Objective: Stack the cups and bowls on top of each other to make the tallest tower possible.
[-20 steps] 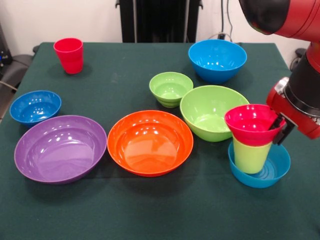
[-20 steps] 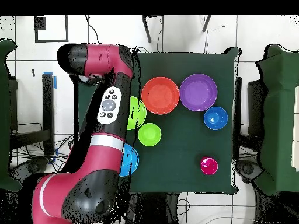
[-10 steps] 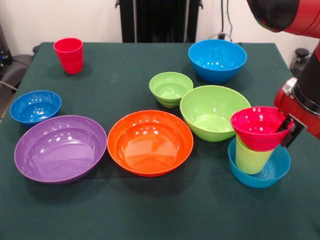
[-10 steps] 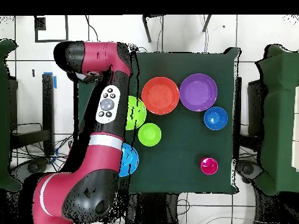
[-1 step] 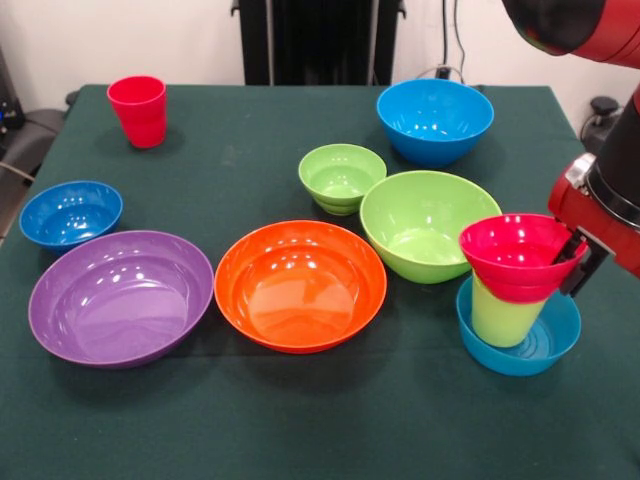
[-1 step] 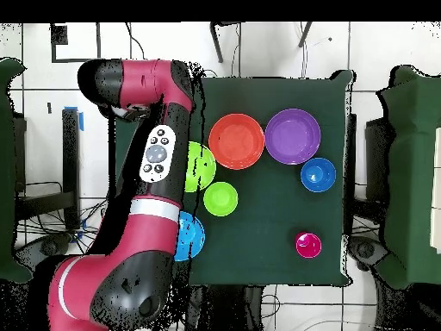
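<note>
Closest to me, by the table's point(image 5: 300, 430) front right corner, the tower point(image 5: 515, 290) stands three pieces high: a small teal-blue bowl point(image 5: 540, 352) flat on the green cloth, a lime-green tumbler point(image 5: 503, 315) upright inside it, and a red bowl point(image 5: 515, 255) seated on the tumbler's rim, leaning slightly rather than sitting level. The gripper point(image 5: 574, 262) is at the red bowl's right rim, one dark finger against its outer wall; I cannot tell whether it pinches the rim or merely touches it. Along the front edge to the left sit a large orange bowl point(image 5: 300, 284) and a large purple bowl point(image 5: 121, 296), just beside each other, with a small dark-blue bowl point(image 5: 70, 212) behind the purple one near the left edge. Further back, a large lime-green bowl point(image 5: 428, 224) sits just behind the tower, touching a small ribbed lime-green bowl point(image 5: 342, 177). Near the far edge stand a mid-size blue bowl point(image 5: 434, 119) to the right and a red tumbler point(image 5: 138, 110) alone toward the far left corner. From above, the red arm point(image 6: 159, 155) covers the tower completely and half hides the big lime-green bowl and the mid-size blue bowl, though that view shows the orange, purple and dark-blue bowls set in a close cluster and the red tumbler well apart from everything.
</note>
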